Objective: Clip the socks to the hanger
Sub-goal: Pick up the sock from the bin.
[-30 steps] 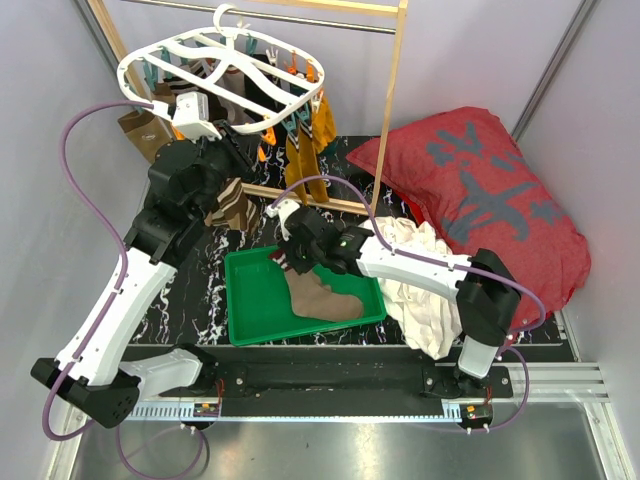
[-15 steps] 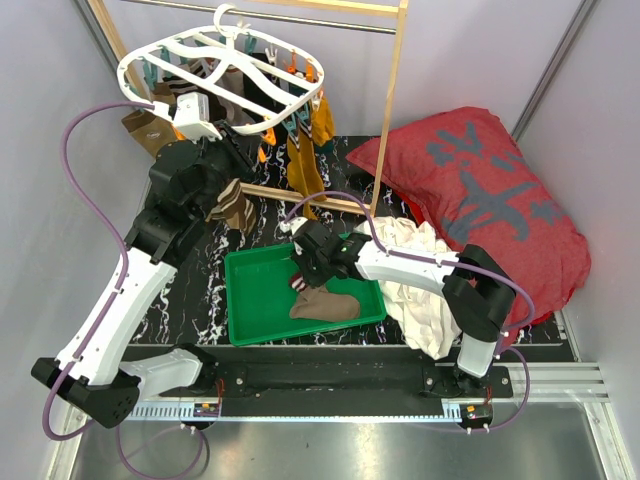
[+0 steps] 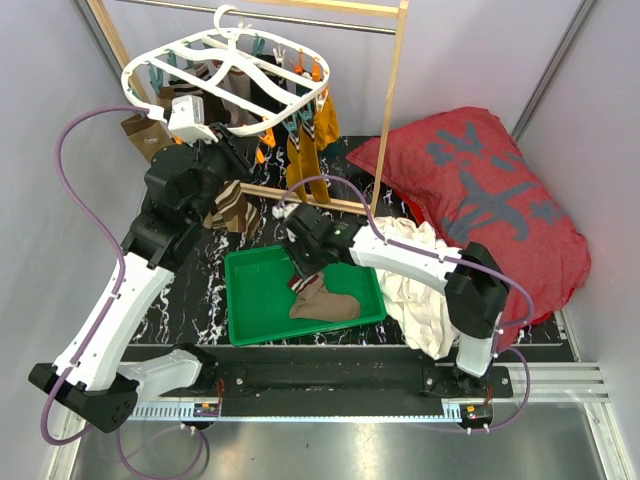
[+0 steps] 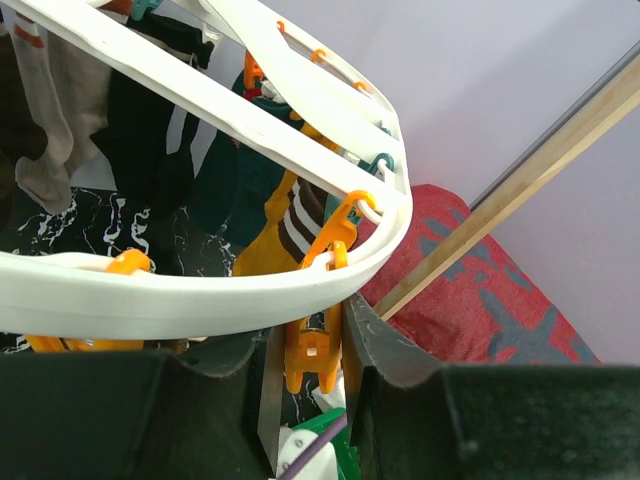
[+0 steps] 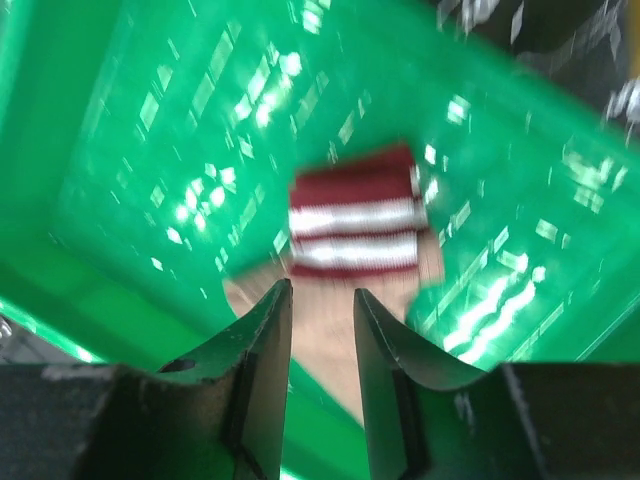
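Bracketing one orange clip (image 4: pixel 313 368) on the hanger (image 4: pixel 200 300) rim, the left claw (image 4: pixel 310 342) has a jaw close on each side; whether it squeezes I cannot tell. The right claw (image 5: pixel 322 315) is released, jaws slightly parted around nothing, just above one tan sock (image 5: pixel 355 225) with a striped cuff, lying in the single green tray (image 3: pixel 255 300). One striped sock (image 3: pixel 229 206) hangs beside the left arm; what holds it is unclear. Two mustard socks (image 3: pixel 300 160) dangle from the hanger's right clips, one brown sock (image 3: pixel 135 130) hangs at its left, and the darker ones beneath overlap too much to count. One white cloth (image 3: pixel 420 290) and one red cushion (image 3: pixel 480 190) lie on the surface (image 3: pixel 197 295) right of the tray.
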You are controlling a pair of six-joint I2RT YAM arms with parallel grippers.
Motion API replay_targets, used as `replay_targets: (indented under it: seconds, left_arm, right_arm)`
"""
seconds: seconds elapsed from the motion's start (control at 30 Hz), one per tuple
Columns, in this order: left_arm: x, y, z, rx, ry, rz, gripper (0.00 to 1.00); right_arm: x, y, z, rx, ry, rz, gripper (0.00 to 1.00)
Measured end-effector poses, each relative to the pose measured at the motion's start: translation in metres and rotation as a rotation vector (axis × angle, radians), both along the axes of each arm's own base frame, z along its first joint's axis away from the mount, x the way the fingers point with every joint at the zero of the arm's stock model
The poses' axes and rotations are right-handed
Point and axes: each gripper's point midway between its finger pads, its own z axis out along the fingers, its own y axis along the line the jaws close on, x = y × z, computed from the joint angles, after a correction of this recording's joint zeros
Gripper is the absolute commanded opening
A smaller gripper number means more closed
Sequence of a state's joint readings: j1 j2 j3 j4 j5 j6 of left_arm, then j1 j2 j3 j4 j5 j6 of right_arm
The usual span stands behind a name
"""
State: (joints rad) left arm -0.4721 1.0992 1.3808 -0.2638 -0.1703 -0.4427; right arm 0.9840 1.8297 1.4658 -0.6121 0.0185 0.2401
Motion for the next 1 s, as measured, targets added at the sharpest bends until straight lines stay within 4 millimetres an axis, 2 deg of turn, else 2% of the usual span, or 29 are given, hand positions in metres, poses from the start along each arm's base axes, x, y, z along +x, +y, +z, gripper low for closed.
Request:
replay_targets:
  seconds: [0.07,0.13,0.27,0.4,0.5,0.57,0.6,0.73,0.9,1.0]
  left_arm:
    - [0.0,0.0,0.0,-0.002,0.0,-0.002,0.0]
    - [0.0,-0.001,0.0,-0.004,0.0,-0.003,0.0]
    - [0.0,-0.001,0.001,-0.004,-0.001,-0.003,0.0]
    - [0.0,-0.001,0.001,-0.005,-0.001,-0.005,0.0]
    - [0.0,-0.002,0.0,-0.008,0.002,-0.009,0.0]
    - [0.0,-0.002,0.0,-0.01,0.002,-0.009,0.0]
    - [0.0,-0.002,0.0,-0.01,0.002,-0.009,0.0]
    - [0.0,-0.002,0.0,-0.01,0.002,-0.009,0.0]
    - [0.0,-0.002,0.0,-0.01,0.003,-0.01,0.0]
    - [0.0,-0.002,0.0,-0.01,0.002,-0.01,0.0]
  right_arm:
    - [0.011,0.014,0.01,0.022,-0.022,0.005,0.39]
    - [0.019,0.025,0.008,0.022,-0.028,0.009,0.39]
    - [0.025,0.033,-0.024,-0.047,0.011,0.017,0.37]
    - [0.02,0.024,-0.064,-0.151,0.071,0.026,0.34]
    - [0.018,0.02,-0.081,-0.194,0.097,0.033,0.28]
    - [0.018,0.021,-0.083,-0.2,0.1,0.037,0.23]
    - [0.019,0.022,-0.082,-0.198,0.097,0.039,0.16]
    - [0.02,0.022,-0.083,-0.2,0.094,0.046,0.0]
    - [0.02,0.022,-0.08,-0.198,0.088,0.056,0.0]
    - [0.019,0.021,-0.066,-0.182,0.072,0.063,0.0]
